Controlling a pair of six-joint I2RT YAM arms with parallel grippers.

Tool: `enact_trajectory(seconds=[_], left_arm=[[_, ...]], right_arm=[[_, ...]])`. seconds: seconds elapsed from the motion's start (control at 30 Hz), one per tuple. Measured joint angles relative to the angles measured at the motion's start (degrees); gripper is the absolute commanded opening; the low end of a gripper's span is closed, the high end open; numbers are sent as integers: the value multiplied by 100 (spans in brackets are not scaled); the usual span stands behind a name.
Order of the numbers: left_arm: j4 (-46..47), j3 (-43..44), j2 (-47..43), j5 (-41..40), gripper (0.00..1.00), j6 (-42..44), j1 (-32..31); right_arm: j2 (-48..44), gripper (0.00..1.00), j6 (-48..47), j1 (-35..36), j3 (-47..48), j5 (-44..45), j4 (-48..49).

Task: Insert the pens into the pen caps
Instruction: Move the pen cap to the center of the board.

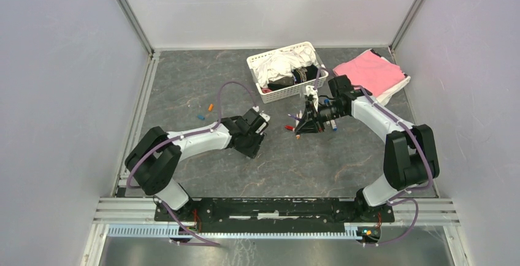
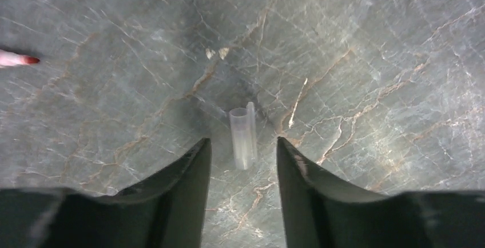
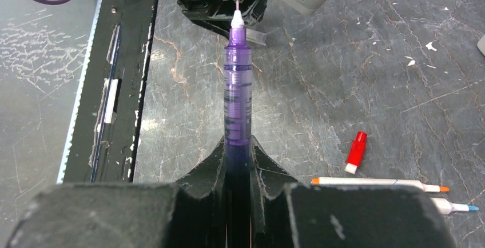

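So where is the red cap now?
In the right wrist view, the red cap lies to the right of the purple pen, close to the orange-tipped pen.

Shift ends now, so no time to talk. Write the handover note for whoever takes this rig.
Left gripper: open, low over the table, a clear cap lying between its fingers, touching neither.
Right gripper: shut on a purple pen, tip bare, aimed at the left gripper.
On the table: red cap, orange-tipped pen and blue-tipped pen by the right gripper; orange cap and blue cap beyond the left arm; red-tipped pen.
Done: no pen seen capped.
Left: grasp the clear cap, cap the purple pen, then the rest.
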Motion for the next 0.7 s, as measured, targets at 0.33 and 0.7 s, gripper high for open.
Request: enact_trajectory(seconds=[0.33,0.7], left_arm=[[273,-33,-1342,-459,52,-472,-57],[114,-35,-726,-122,46,-533,-55]], right_arm=[[-13,0,-225,-118,22,-107,-197],[-24,0,-688,-238,260,-319,-763]])
